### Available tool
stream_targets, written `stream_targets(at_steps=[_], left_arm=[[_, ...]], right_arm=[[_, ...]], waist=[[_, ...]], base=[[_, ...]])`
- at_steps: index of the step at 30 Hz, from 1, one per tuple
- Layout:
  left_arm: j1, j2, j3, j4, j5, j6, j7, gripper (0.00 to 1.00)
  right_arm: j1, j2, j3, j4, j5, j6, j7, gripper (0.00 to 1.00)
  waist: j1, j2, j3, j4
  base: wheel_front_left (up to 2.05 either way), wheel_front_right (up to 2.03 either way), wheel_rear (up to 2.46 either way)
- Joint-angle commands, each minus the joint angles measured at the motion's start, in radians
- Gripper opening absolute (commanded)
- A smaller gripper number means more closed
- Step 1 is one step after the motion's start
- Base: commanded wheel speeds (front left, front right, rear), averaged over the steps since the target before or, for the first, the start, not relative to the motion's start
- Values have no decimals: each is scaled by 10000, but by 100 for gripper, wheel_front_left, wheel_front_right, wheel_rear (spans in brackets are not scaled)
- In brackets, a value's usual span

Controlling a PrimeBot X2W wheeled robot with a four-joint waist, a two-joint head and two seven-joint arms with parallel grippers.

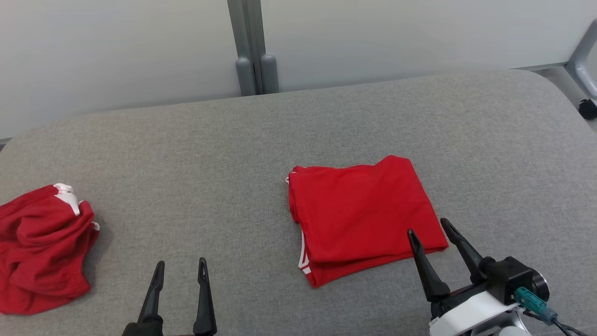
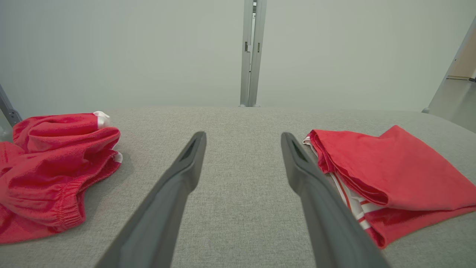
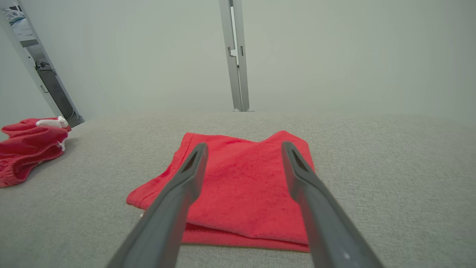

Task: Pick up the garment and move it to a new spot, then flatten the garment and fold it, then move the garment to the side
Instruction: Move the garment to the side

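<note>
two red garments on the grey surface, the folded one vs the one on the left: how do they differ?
The folded garment lies flat in a neat layered rectangle; the left garment is a bunched, creased heap. The folded garment sits right of centre by the right hand; the left garment is at the far left, partly cut off in the head view. Shared: both red with white trim, on the grey surface, not gripped.

Readable text: none that can be made out.
Folded red garment [image 1: 364,214]: right of centre, white stripes along its near-left edge, no lettering legible.
Crumpled red garment [image 1: 42,247]: at the left, white trim, no lettering legible.
Grey surface [image 1: 233,154]: unmarked.
</note>
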Motion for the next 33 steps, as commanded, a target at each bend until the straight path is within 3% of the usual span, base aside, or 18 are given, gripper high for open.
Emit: stream_targets(at_steps=[1,8,14,19,26,30,31,32,33], left_arm=[[-233,4,-50,-34,110,-7,-32,100],[-831,5,-285,-271,205,84,-30,100],[-1340,7,-591,-292,279,70,-30,100],[-1689,8,-798,-285,328,106,-30,100],[-2133,8,-1028,-291,422,128,-32,100],[-2281,8,-1104,-276,506,133,-32,100],[-2314,8,-1130,-279,513,144,-30,100],[-2341,8,-1145,-287,523,154,-32,100],[-2365,8,-1152,-294,546,158,-30,100]], right_arm=[[-248,-130,31,22,225,-18,-28,100],[-1206,-962,366,571,2094,-16,-28,100],[-2440,-2227,1066,1863,5121,-13,-28,100],[-3325,-3406,2027,2569,7430,-10,617,100],[-4279,-4567,3315,2399,10014,-10,1603,100],[-4557,-4855,3778,2289,10673,-10,1822,99],[-4624,-4933,3906,2236,10790,-10,1822,53],[-4711,-4997,4013,2201,10886,-10,1791,16],[-4775,-5046,4087,2180,10952,-10,1757,0]], waist=[[0,0,183,81],[0,0,1057,253],[0,0,1719,436],[0,0,2237,652],[0,0,2953,861],[0,0,3141,886],[0,0,3189,887],[0,0,3243,878],[0,0,3285,868]], base=[[0,0,0],[0,0,0],[0,0,0],[0,0,0],[0,0,0],[0,0,0],[0,0,0],[0,0,0],[0,0,0]])
